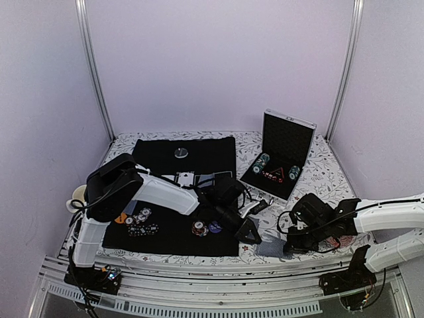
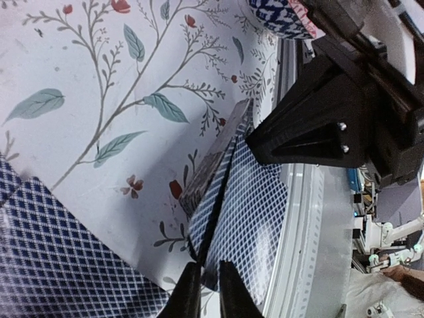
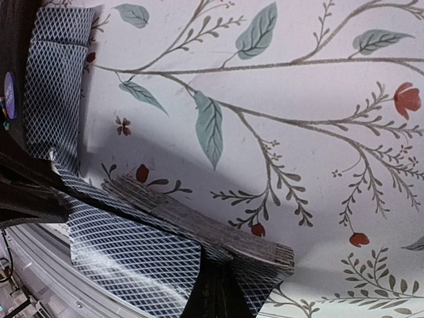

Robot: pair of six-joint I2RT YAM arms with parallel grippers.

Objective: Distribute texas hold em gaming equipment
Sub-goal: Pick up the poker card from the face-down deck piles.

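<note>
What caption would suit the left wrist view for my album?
Left claw pinching one blue-backed card from the deck gripped by the right claw.

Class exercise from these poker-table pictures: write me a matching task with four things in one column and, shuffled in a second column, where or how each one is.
Things: 1 silver disc; 2 case; 3 deck of cards; 4 single card.
Places: A in the right gripper; B pinched by the left gripper; C far end of the black mat; D open, back right.
Pairs: 1-C, 2-D, 3-A, 4-B.
</note>
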